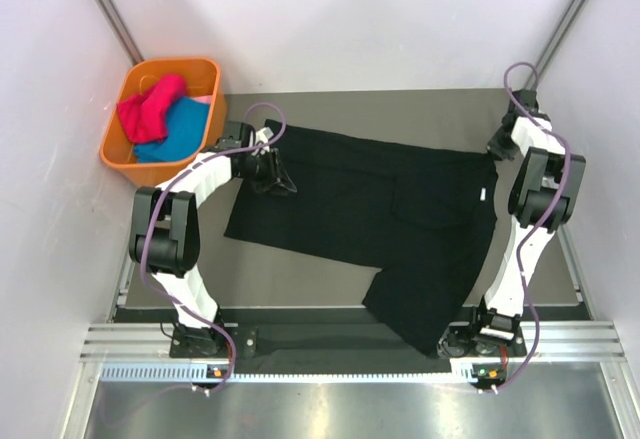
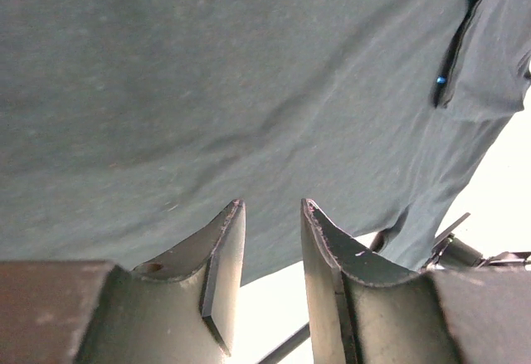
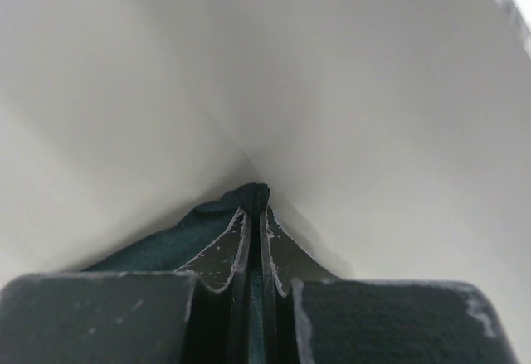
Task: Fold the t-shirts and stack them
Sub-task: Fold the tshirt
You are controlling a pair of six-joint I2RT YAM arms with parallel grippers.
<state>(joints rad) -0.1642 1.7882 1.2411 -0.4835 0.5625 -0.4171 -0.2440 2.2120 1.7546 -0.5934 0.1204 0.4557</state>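
the black t-shirt [image 1: 380, 219] lies opened out, mostly flat, across the middle of the worktop [image 1: 300, 269]. its near-right part runs down to the worktop's front edge by the right arm's base. its far side is already folded over onto the body, with the sleeve lying on top, and the left wrist view shows the same broad sheet of cloth [image 2: 207, 90].

the right claw [image 1: 497, 147] is at the shirt's far-right edge. in its wrist view the claw [image 3: 257, 194] is pressed closed with a sliver of the dark fabric [image 3: 166, 244] pinched between the fingers. the left claw [image 1: 272, 171] sits over the far-left corner of the shirt. its wrist view shows the claw [image 2: 272, 206] with fingers parted and no cloth between them, so it is gripping nothing.

off the far-left corner of the worktop stands an orange basket [image 1: 112, 149] holding a red garment [image 1: 150, 109] and a blue garment [image 1: 180, 134], bunched up and unfolded.

judged from this, the task is near its start. one shirt is laid out with its first fold already made, no fully folded shirt is anywhere on the worktop, and no stack exists. left to do are the remaining folds on the black shirt, then fetching, folding and stacking what waits in the basket.
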